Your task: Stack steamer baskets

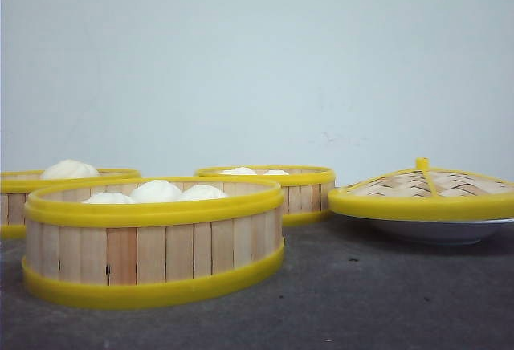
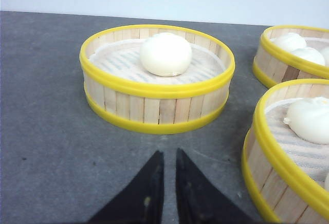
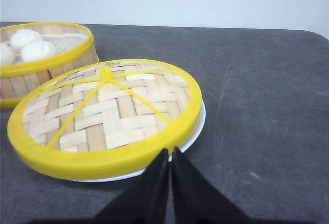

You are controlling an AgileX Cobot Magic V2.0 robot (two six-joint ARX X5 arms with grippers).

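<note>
In the front view, three steamer baskets stand on the dark grey bench (image 1: pixel 361 302), none stacked. The nearest basket (image 1: pixel 152 254) fills the lower left of the frame and holds three white buns (image 1: pixel 157 191). Behind it, at the left edge, a second basket (image 1: pixel 16 197) carries one bun (image 1: pixel 70 169); a third basket (image 1: pixel 293 193) sits at the centre, further back, with two buns showing above its rim. At the right, a woven lid (image 1: pixel 426 193) with a yellow rim rests on a white plate (image 1: pixel 438 229). No end effector shows here.

In the left wrist view, the left end effector (image 2: pixel 168 154) hangs above bare bench, its black fingers (image 2: pixel 151 183) nearly together with a thin gap, holding nothing. The single-bun basket (image 2: pixel 154 106) sits at centre frame, near the tips but apart. Two other baskets are cut off by the right edge.

In the right wrist view, the right end effector (image 3: pixel 170 152) has its fingers (image 3: pixel 193 193) pressed together, empty, with the tips at the near edge of the lid (image 3: pixel 108 108) on its plate (image 3: pixel 198 126); contact cannot be judged. A basket with buns (image 3: pixel 51 70) lies upper left.
</note>
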